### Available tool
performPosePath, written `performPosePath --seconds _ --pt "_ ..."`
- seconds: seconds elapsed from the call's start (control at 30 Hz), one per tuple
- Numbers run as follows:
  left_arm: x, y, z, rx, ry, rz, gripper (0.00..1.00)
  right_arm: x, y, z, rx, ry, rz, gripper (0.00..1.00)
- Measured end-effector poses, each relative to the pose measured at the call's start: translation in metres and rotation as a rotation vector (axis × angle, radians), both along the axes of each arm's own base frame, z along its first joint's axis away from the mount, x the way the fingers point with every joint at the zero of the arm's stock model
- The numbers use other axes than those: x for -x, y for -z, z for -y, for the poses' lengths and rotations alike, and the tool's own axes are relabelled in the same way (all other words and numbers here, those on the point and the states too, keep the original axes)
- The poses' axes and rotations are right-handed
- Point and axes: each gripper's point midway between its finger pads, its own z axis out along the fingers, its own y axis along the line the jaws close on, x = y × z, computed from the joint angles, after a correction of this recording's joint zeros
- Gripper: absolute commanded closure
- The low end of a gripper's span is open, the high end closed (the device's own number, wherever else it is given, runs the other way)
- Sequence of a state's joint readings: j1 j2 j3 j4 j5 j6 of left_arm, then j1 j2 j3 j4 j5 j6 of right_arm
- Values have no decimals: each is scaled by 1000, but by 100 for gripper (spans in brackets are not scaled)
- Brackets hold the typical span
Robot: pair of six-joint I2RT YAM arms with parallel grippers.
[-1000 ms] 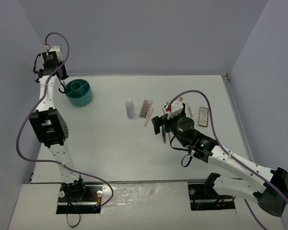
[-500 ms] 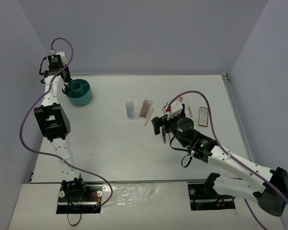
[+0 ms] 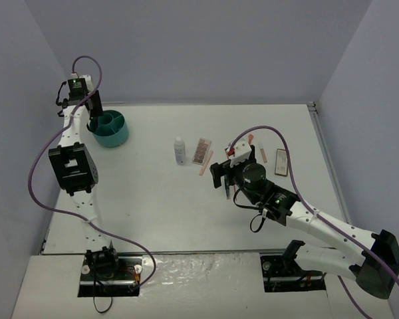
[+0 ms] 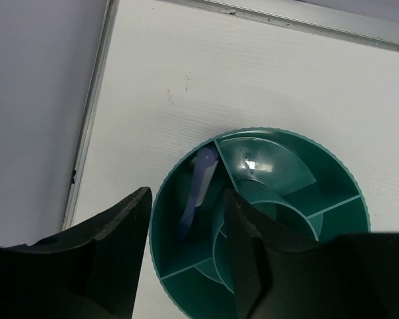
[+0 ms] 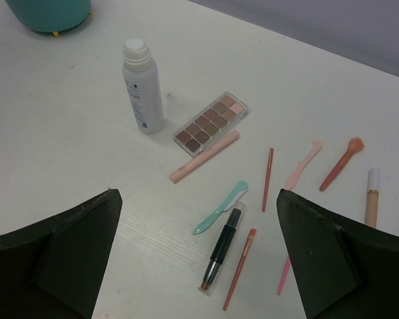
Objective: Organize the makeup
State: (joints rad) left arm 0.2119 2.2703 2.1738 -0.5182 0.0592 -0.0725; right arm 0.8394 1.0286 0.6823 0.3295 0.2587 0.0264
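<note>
Makeup sticks [image 5: 224, 239] lie near the bottle [image 5: 143, 93] under the spread right end effector [image 5: 197, 194] (left end effector [image 4: 187, 194], spread, over tub [image 4: 286, 159]).

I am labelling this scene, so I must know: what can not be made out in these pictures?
- Left wrist view: the tub's near compartments, hidden behind the left gripper.
- Top view: some sticks, covered by the right arm.
- Right wrist view: the white bottle's print, too small to read.

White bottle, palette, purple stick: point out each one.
White bottle [image 5: 144, 93], right wrist view, middle of its body.
Palette [image 5: 211, 120], right wrist view, centre pans.
Purple stick [image 4: 197, 189], left wrist view, mid-shaft.
</note>
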Motion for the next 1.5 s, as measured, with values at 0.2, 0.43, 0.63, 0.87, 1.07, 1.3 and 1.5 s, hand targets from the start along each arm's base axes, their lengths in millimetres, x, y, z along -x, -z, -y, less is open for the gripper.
performPosePath --seconds 0.2,0.43,0.63,0.87,1.07,1.3,1.5 --pt "17 -53 4 15 -31 69 27 -4 5 15 16 90 -12 0" --pt "104 -207 40 108 -58 357 4 -16 25 47 36 266 -94 7" --pt "204 -270 106 186 56 532 3 -36 60 75 12 394 -229 13" --pt "263 -185 147 243 146 370 3 -59 95 59 26 422 -358 23" --pt "284 -85 173 267 205 115 3 -103 126 72 33 524 -439 36" --pt "305 -61 193 254 294 70 3 -149 166 85 33 598 -510 41" --pt "312 -69 191 244 295 114 3 -176 185 87 25 637 -533 47"
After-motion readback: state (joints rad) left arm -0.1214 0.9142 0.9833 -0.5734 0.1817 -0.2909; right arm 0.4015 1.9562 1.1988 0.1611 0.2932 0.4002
